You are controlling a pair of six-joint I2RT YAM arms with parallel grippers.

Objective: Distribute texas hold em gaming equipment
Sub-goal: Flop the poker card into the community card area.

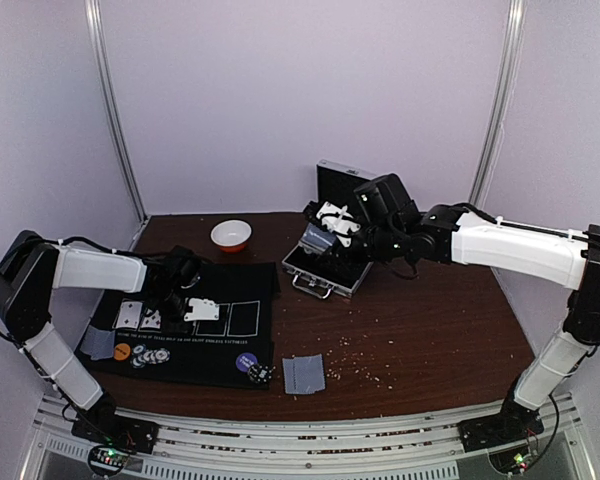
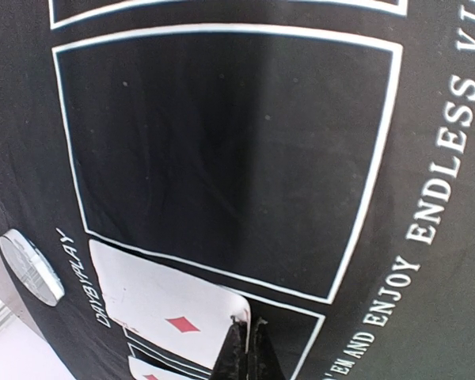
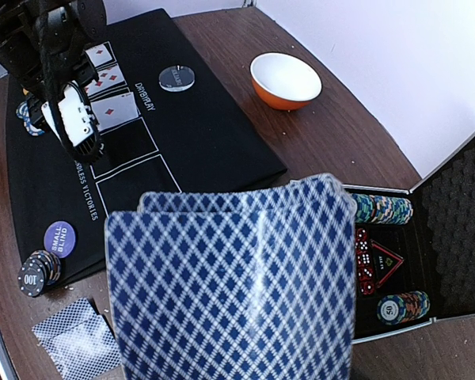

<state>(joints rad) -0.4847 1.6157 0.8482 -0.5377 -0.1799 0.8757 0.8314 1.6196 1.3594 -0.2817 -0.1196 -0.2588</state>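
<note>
My left gripper (image 2: 250, 336) is low over the black mat (image 1: 230, 345), shut on the corner of a face-up diamond playing card (image 2: 162, 305). Two more face-up cards (image 1: 138, 317) lie in the mat's left boxes. My right gripper (image 1: 332, 230) holds a fanned deck of blue-backed cards (image 3: 229, 285) above the open case (image 1: 320, 270); its fingers are hidden behind the cards. An orange disc (image 1: 122, 351), striped chips (image 1: 152, 357), a purple disc (image 1: 246, 362) and a chip stack (image 1: 261, 374) sit on the mat's near edge. Face-down cards (image 1: 303, 373) lie on the table.
A white bowl with an orange outside (image 1: 231, 235) stands behind the mat. The case holds chip rows (image 3: 384, 210) and red dice (image 3: 366, 257). A silver disc (image 2: 32, 267) sits at the mat's far edge. Another face-down card (image 1: 97, 343) lies on the mat's left end.
</note>
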